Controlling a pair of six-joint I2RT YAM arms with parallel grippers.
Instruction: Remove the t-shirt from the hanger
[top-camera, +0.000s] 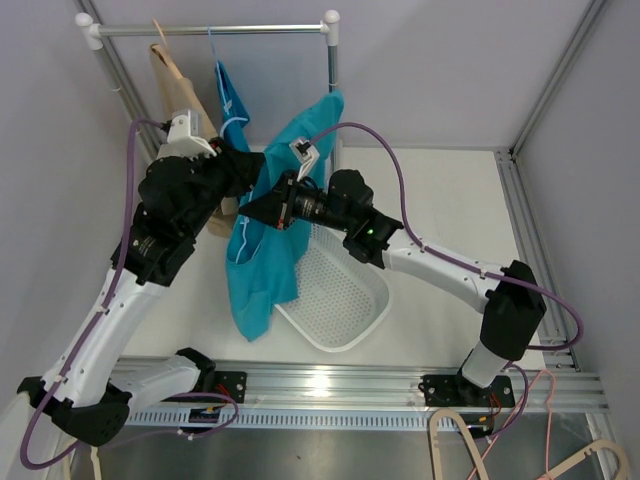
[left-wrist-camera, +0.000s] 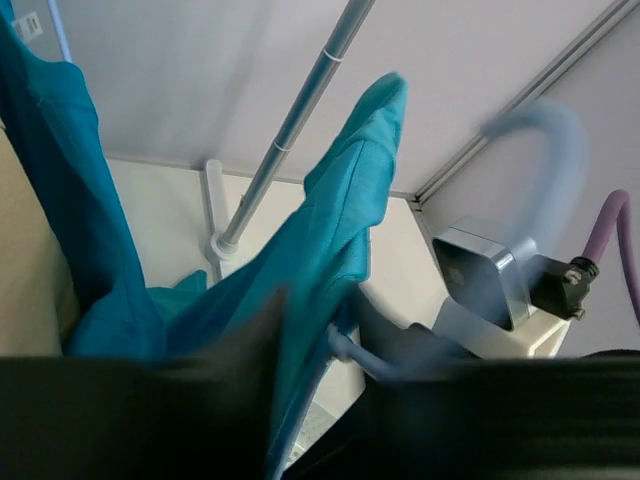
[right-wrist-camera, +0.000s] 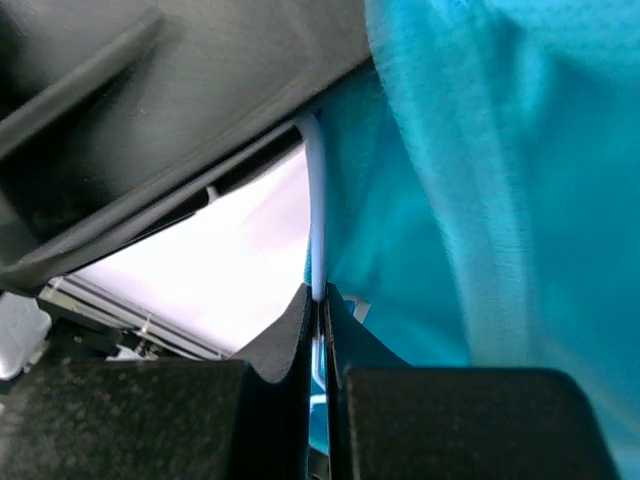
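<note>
While the right pincer (right-wrist-camera: 322, 300) sat pinched narrow on the pale-blue wire of the hanger (right-wrist-camera: 316, 200), we noted the teal t-shirt (top-camera: 262, 262) hanging down between both arms. Left pincer (left-wrist-camera: 320, 315): teal cloth ran between its blurred fingers; whether clamped or loose, we could not tell.

Our judgement of the step: hold the hanger steady with the right, and let the left draw the cloth down and off one hanger shoulder at a time. Go slowly, so the neck does not snag.

White perforated basket (top-camera: 370, 320) on the surface (top-camera: 450, 200), near and right of the shirt: nothing inside that we could see. Only the shirt's lower hem lay across its left edge.
</note>
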